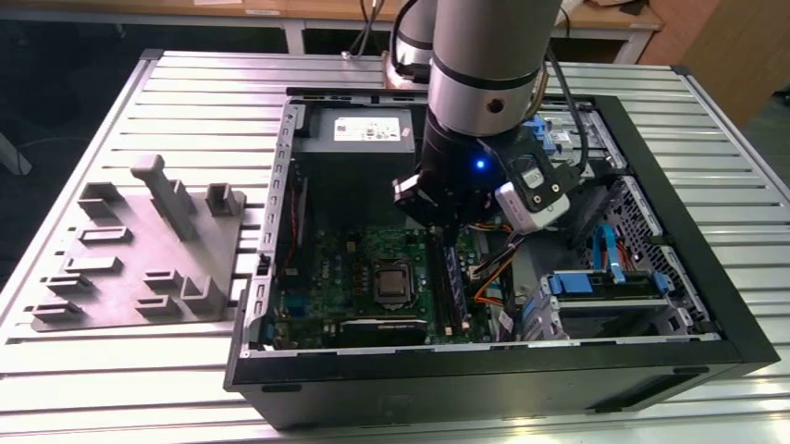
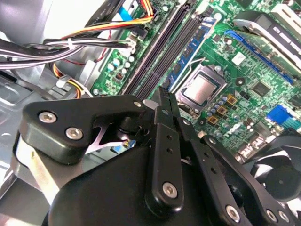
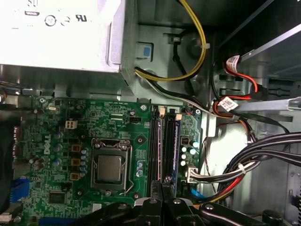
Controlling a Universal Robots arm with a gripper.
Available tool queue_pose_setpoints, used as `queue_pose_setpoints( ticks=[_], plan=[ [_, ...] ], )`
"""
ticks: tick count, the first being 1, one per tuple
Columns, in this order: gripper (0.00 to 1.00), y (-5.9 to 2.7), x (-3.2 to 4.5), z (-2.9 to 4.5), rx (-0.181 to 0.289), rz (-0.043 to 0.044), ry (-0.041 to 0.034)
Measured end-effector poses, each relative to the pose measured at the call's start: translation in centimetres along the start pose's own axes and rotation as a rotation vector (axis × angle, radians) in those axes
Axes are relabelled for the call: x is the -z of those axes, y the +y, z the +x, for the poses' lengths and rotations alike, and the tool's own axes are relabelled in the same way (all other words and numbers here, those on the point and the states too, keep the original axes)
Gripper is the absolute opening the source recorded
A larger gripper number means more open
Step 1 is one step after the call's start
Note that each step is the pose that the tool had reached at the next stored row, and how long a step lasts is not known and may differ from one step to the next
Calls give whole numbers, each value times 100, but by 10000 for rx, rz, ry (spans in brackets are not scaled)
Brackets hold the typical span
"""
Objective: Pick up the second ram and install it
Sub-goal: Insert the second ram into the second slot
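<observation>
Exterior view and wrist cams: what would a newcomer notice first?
The silver arm reaching down into the open black PC case mid-table in the exterior view. Next, the green motherboard with its bare CPU, and the gripper poised close over the long black memory slots beside it.
</observation>
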State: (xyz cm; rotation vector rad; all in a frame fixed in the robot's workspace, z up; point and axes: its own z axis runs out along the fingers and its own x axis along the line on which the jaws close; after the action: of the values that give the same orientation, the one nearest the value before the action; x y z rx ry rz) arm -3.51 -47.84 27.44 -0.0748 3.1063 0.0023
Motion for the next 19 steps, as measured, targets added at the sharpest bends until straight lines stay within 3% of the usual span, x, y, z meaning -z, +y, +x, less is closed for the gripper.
queue_pose_setpoints(
  ticks=[8, 10, 11, 19],
  plan=[
    [11, 0, -132, 5, -37, 1, 0],
    [11, 0, -181, 6, -50, 0, -1],
    [11, -1, -250, 9, -79, 2, 0],
    [11, -9, -306, 11, -139, 5, 0]
  ],
)
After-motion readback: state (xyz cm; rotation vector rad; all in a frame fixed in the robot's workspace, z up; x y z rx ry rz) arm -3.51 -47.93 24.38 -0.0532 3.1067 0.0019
